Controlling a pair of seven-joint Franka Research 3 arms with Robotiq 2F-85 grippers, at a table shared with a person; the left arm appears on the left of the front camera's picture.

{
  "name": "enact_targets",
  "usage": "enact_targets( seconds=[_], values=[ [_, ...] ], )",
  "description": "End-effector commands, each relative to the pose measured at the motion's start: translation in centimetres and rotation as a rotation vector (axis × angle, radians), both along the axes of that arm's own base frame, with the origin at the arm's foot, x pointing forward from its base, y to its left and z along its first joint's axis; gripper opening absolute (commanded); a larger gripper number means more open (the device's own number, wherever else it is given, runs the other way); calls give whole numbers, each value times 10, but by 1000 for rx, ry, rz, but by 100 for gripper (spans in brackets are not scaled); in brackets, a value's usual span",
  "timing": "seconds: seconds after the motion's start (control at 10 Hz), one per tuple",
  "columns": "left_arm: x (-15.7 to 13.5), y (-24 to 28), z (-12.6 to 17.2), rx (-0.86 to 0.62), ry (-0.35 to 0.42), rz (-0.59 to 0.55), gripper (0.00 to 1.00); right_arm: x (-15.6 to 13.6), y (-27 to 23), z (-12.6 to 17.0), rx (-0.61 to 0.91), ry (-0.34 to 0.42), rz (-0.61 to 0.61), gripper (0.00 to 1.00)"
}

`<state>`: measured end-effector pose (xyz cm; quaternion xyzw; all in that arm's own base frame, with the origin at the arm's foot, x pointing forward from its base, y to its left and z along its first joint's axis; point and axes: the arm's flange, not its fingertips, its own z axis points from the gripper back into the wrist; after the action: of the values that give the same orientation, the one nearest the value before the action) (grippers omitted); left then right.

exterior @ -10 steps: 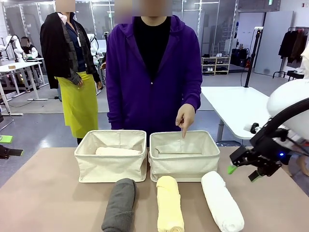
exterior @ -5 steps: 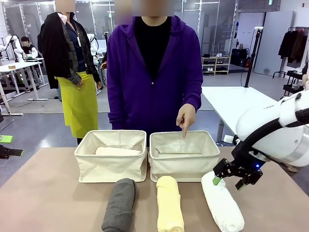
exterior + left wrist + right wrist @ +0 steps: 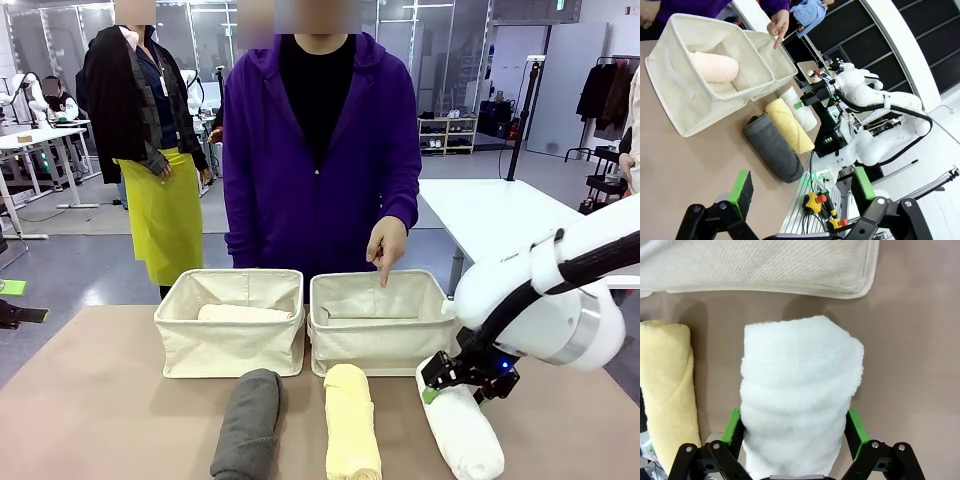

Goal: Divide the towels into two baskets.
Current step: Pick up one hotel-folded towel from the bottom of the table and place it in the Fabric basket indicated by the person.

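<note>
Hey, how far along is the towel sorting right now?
Done: the pink towel lies in the left basket. In hand: the right tool straddles the white towel, not yet lifted. Left: grey towel and yellow towel lie on the table; the right basket, where a person points, looks empty.

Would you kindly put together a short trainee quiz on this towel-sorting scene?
1. True or false: the pink towel lies inside the left basket.
2. Which towel does the right end effector straddle? A: grey. B: yellow. C: white towel.
3. Into which basket does the person's hand point?
Key: 1 true; 2 C; 3 the right basket.
</note>
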<state>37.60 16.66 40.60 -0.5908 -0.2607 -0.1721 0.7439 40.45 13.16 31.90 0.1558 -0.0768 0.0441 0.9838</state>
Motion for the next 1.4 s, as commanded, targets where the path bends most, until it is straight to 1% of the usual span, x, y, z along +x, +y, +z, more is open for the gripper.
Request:
enact_targets(
  seconds=[0.0,0.1,0.2,0.3,0.4,0.5,0.6,0.7,0.8,0.9,1.0,1.1,1.2,1.3],
  values=[
    [-3,1,6,1,17,5,100,-45,3,-17,-34,-7,-22,93],
    [-3,1,6,1,17,5,100,-46,4,-18,-39,0,-16,80],
    [-3,1,6,1,17,5,100,-46,5,-19,-44,4,-12,73],
    [-3,1,6,1,17,5,100,-47,5,-21,-48,8,-11,60],
    [-3,1,6,1,17,5,100,-47,6,-21,-50,10,-10,53],
    [-3,1,6,1,17,5,100,-48,7,-22,-51,12,-7,40],
    [-3,1,6,1,17,5,100,-49,7,-21,-54,18,-3,33],
    [-3,1,6,1,17,5,100,-51,5,-12,-60,28,12,20],
    [-3,1,6,1,17,5,100,-55,7,10,-60,2,54,26],
    [-3,1,6,1,17,5,100,-60,13,44,-76,-23,153,26],
    [-3,1,6,1,17,5,100,-67,23,84,-92,-64,267,26],
    [-3,1,6,1,17,5,100,-74,31,126,-134,-111,424,26],
    [-3,1,6,1,17,5,100,-77,39,148,-179,-143,534,26],
    [-3,1,6,1,17,5,100,-78,44,158,-219,-168,645,26]
  ],
)
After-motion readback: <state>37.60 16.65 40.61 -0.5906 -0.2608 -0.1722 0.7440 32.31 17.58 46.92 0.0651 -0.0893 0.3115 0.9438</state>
